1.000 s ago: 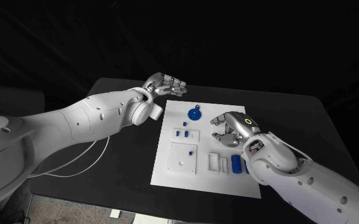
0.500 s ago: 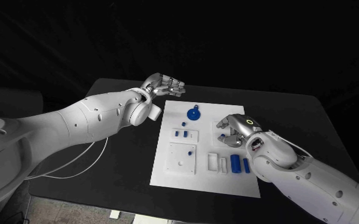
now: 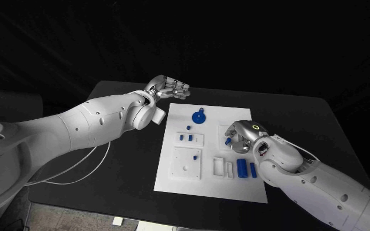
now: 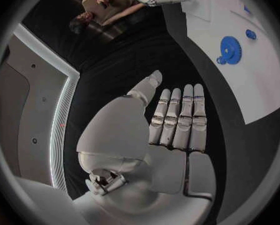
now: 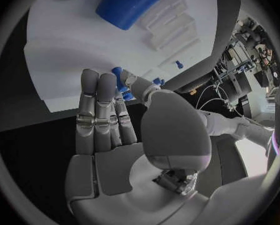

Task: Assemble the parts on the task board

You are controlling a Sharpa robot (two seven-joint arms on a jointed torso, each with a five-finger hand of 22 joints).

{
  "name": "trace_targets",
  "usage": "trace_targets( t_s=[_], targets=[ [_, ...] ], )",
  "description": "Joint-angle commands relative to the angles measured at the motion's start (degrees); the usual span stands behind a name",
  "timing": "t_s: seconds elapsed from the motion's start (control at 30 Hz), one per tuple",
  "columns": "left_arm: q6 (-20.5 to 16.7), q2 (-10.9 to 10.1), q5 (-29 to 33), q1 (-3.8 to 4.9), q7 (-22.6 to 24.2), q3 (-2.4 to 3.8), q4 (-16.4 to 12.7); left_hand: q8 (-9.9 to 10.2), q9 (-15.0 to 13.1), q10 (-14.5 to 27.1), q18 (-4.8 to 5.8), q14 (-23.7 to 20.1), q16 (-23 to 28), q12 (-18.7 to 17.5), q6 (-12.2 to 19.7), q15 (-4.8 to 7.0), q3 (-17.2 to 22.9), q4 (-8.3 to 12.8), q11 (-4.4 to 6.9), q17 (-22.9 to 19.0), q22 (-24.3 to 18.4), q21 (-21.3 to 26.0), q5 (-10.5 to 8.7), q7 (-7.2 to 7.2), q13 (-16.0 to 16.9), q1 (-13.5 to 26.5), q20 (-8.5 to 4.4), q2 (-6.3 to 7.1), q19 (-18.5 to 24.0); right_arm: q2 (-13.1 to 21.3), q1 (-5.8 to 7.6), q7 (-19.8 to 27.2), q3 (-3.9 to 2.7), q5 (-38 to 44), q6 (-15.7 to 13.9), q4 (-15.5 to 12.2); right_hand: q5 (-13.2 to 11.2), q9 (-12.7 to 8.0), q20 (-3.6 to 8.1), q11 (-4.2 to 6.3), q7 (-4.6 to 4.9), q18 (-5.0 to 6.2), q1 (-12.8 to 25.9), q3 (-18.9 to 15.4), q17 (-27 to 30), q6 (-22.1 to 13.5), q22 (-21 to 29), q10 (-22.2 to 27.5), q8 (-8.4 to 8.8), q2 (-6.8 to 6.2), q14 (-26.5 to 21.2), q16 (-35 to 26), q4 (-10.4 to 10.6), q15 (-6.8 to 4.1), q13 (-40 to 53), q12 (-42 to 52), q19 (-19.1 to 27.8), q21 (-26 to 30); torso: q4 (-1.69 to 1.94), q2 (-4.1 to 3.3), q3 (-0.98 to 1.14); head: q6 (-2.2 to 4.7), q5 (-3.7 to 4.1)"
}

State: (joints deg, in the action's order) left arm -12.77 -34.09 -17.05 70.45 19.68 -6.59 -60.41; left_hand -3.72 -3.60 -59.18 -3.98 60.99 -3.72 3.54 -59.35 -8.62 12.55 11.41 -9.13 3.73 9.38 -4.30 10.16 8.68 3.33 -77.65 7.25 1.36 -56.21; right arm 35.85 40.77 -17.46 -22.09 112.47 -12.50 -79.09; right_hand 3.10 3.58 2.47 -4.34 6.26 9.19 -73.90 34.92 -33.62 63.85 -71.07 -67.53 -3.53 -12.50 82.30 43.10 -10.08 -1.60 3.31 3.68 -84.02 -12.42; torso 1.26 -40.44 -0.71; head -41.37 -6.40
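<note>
The right robot hand [image 3: 241, 136] reaches down onto the task board's [image 3: 185, 183] right side, pinching a small blue part [image 5: 119, 79]. The left robot hand [image 3: 171, 86] hovers off the board's far-left corner, fingers straight, together, holding nothing.

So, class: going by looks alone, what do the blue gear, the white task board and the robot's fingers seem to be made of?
Blue gear: probably plastic, with a uniform saturated colour and a matte, glare-free surface.
Task board: probably plastic or painted plate, flat, even white with no grain; the look leaves it open.
Fingers of the right hand: metal-looking, silver-grey with a soft sheen; coated plastic cannot be ruled out.
</note>
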Motion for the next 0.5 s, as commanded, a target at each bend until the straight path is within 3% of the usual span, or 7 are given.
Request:
trace_targets(
  t_s=[0.03, 0.5],
  targets=[
    [0.3, 0.1, 0.17, 0.07, 0.55, 0.07, -0.1, 0.13, 0.01, 0.23, -0.46, -0.17, 0.26, 0.1, 0.45, -0.05, -0.35, -0.02, 0.06, -0.08, -0.06, -0.34, 0.25, 0.01, -0.02, -0.24, 0.37, -0.2, -0.18, -0.24, 0.0, -0.2, 0.02, 1.23, 1.64, 0.09, -0.17, 0.02, 0.88, 0.49, 0.13, -0.54, 0.76, 1.8, -0.27, 1.46, -0.68, -2.26, -0.02, 0.18, 0.27, 0.41, 0.12, -0.71, 0.0, -0.45, -2.0, -1.19, -0.01, -0.02, 0.04, -0.01, 0.01],
    [0.38, 0.17, 0.17, 0.07, 0.54, 0.07, -0.05, 0.12, 0.0, 0.25, -0.46, -0.2, 0.27, 0.1, 0.47, -0.06, -0.4, -0.12, 0.05, -0.08, -0.22, -0.37, 0.24, 0.0, -0.03, -0.2, 0.38, -0.22, -0.21, -0.47, -0.01, 0.08, 0.07, 1.42, 0.75, -0.2, -0.35, 0.25, 1.86, 2.27, -1.02, -1.92, 0.5, 1.94, -0.95, 5.44, -2.22, -7.69, -0.35, 2.34, 0.46, 0.57, 0.74, -1.58, 0.2, -0.16, -2.02, -3.94, -0.02, -0.01, -0.02, -0.2, 0.07]
  ],
)
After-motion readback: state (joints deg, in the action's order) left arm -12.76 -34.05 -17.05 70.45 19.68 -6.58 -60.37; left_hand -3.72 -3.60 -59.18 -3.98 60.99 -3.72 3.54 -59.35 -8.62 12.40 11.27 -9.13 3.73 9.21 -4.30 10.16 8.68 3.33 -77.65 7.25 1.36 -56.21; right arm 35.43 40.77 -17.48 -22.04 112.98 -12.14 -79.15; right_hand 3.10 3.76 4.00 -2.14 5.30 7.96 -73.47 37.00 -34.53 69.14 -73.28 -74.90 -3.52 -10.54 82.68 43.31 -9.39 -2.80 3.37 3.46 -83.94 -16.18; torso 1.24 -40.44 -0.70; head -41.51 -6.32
